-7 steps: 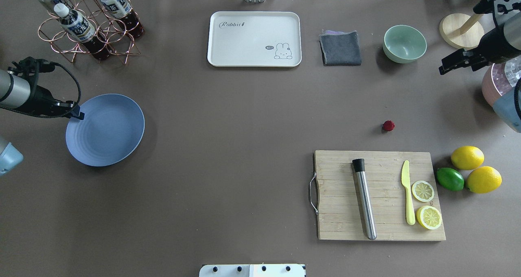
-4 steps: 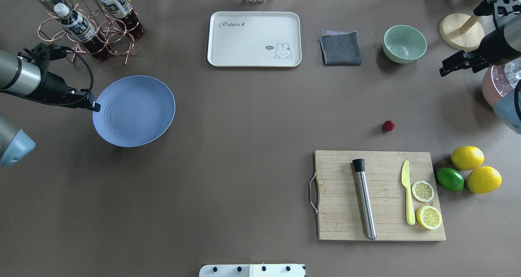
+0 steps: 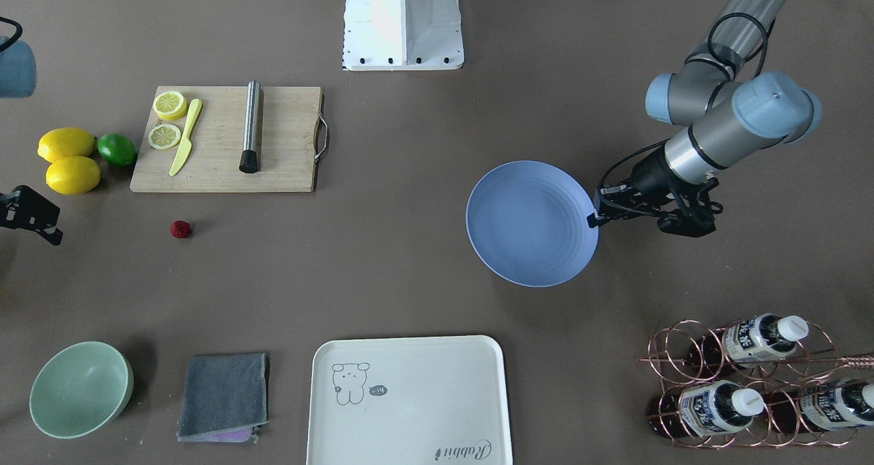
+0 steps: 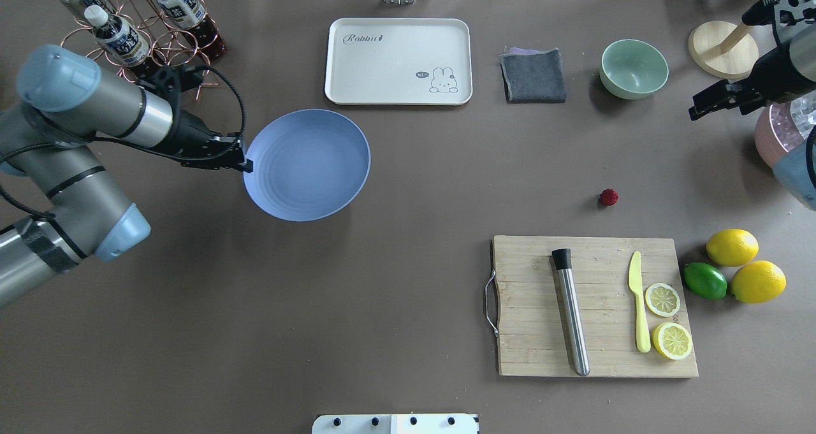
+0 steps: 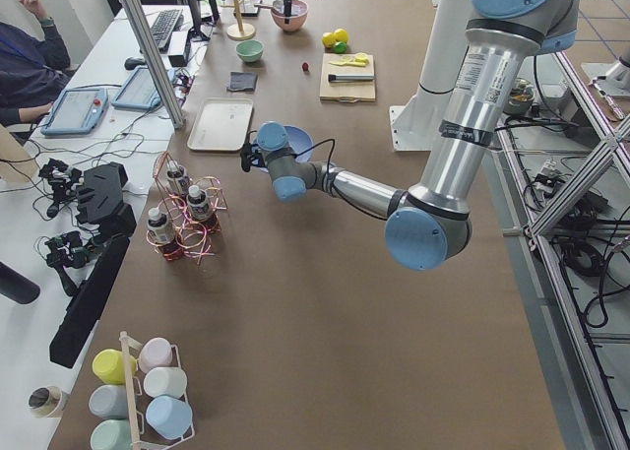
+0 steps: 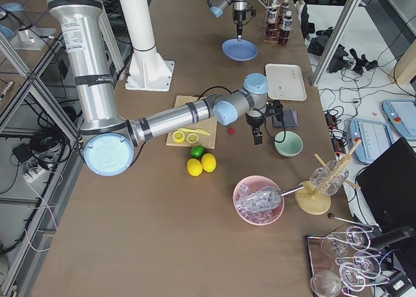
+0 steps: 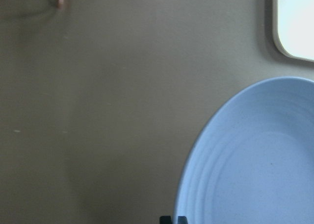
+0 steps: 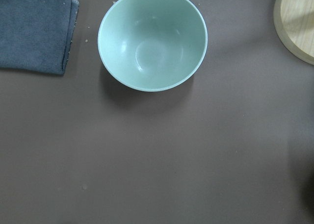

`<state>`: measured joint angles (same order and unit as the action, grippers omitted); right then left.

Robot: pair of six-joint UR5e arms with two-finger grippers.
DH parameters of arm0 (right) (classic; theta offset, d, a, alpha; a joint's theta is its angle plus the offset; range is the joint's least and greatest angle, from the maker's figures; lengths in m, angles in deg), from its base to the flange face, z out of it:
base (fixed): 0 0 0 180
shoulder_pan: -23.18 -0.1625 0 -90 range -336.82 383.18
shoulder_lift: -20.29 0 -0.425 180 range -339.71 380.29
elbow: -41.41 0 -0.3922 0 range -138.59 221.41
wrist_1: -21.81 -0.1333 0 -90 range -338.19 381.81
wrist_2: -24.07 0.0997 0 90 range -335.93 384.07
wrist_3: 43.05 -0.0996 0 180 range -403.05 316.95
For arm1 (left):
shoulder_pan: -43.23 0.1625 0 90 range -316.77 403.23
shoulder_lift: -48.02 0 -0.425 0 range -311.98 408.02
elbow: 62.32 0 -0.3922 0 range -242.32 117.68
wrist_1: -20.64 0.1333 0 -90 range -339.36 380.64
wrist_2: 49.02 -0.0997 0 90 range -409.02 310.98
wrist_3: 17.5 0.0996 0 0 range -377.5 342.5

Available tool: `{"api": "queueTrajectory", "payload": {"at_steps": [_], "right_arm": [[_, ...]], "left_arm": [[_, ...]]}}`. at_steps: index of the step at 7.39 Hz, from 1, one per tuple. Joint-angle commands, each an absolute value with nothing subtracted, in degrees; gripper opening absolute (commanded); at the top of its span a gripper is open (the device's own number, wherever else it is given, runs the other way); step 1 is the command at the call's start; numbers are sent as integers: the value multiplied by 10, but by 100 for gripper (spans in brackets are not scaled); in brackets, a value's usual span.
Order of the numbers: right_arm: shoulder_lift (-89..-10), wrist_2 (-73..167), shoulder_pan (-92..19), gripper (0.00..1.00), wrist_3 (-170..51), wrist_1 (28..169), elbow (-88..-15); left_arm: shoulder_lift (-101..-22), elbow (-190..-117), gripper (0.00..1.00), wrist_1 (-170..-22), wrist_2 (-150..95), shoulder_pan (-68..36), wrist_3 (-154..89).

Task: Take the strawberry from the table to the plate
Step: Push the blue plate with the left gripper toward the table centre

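Above the table (image 4: 408,166), the plate (image 4: 312,166) hangs left of centre in the overhead view, its left rim pinched between the closed jaws of the left gripper (image 4: 245,165). The right gripper (image 4: 696,110) hovers at the upper right edge; its jaws are wide apart. The strawberry (image 4: 609,197) lies alone on the table, right of centre, just above the cutting board (image 4: 529,306). The plate seems to be on offer nearer the berry; next, the right gripper must descend and close on that tiny fruit. The tray (image 4: 395,58) reads "Rabbit"; the bottles' (image 4: 118,39) labels are illegible.
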<state>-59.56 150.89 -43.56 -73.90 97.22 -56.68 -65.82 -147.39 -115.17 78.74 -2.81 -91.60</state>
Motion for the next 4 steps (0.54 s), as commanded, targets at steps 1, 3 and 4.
{"api": "queueTrajectory", "payload": {"at_steps": [1,3,4], "right_arm": [[-598,1509,-436,100,-739,972,-567],[-599,1509,-435,100,-739,972,-568],[-599,1509,-436,100,-739,972,-568]], "left_arm": [[-734,-1466,0,-1085,721,38,-953],[-745,-1461,0,-1080,671,73,-963],[-755,-1443,0,-1081,661,80,-964]]}}
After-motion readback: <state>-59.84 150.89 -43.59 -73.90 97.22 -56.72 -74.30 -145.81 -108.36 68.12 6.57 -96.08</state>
